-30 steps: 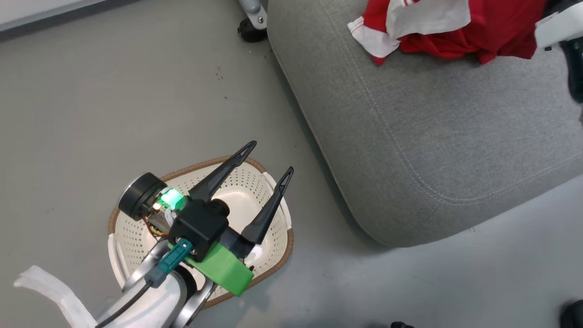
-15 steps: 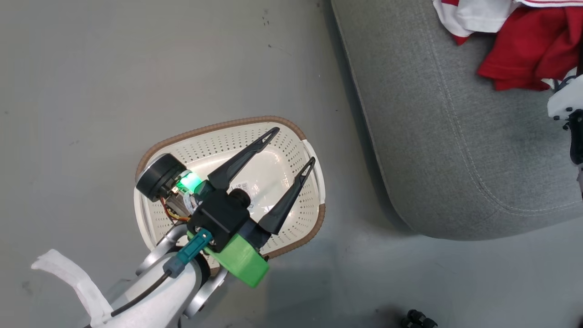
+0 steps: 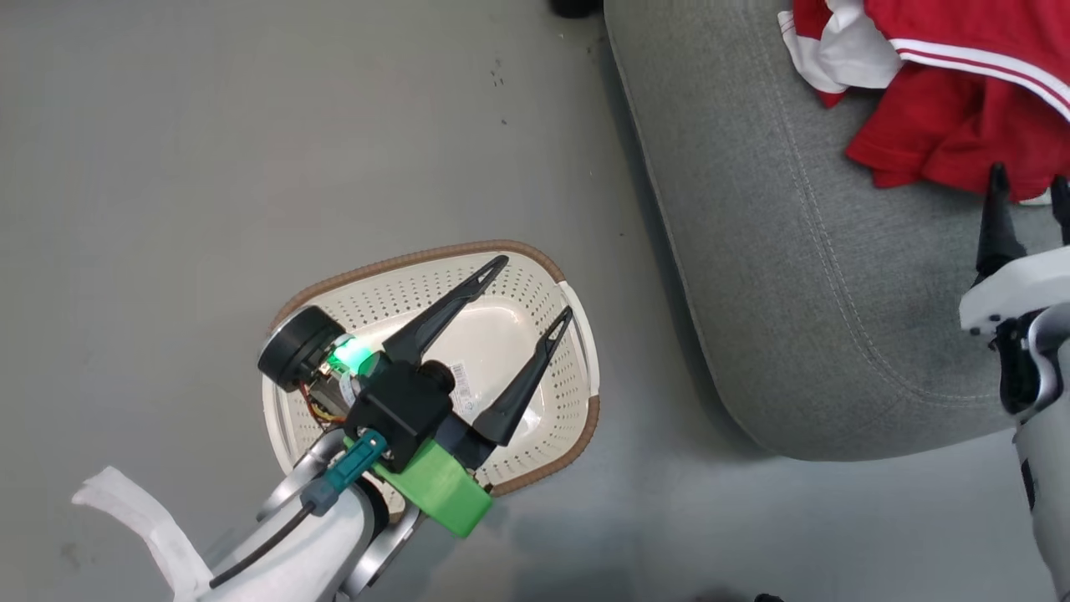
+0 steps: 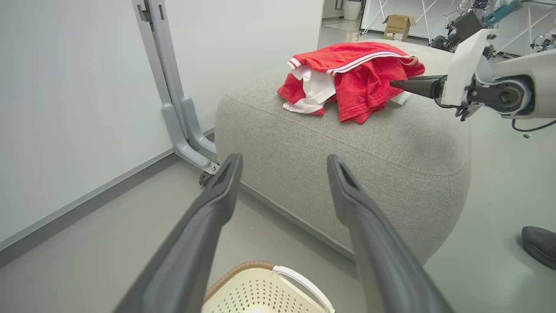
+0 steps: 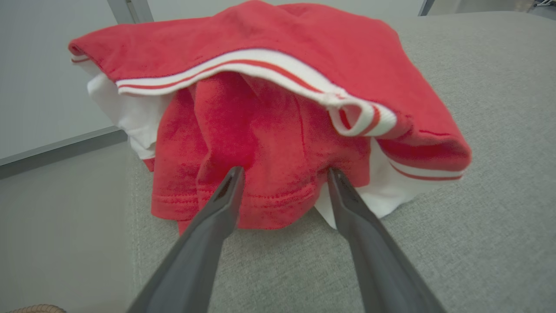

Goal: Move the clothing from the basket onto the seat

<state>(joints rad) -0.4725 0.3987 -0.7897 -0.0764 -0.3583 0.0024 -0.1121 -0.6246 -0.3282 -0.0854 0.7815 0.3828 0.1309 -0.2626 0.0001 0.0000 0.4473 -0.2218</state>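
Observation:
The clothing (image 3: 936, 125) lies in a red and white heap on the grey seat (image 3: 794, 276), the striped garment draped over the plain red one (image 5: 269, 130). My right gripper (image 5: 285, 171) is open, its tips at the hem of the plain red garment, holding nothing; it enters the head view at the right edge (image 3: 1029, 174). The cream basket (image 3: 418, 255) stands on the floor left of the seat, with just a small label inside. My left gripper (image 3: 535, 287) hovers open above it. In the left wrist view, the pile (image 4: 352, 78) sits atop the seat (image 4: 347, 152).
Grey floor surrounds the basket. A grey metal frame leg (image 4: 182, 108) with a caster stands by the white wall behind the seat. A dark shoe (image 4: 538, 245) rests on the floor at the right. A cardboard box (image 4: 397, 26) sits far back.
The head camera has turned, shifting the whole picture. The right gripper now shows lower in the view, open fingers at the pile's near edge. The left gripper stays open over the basket.

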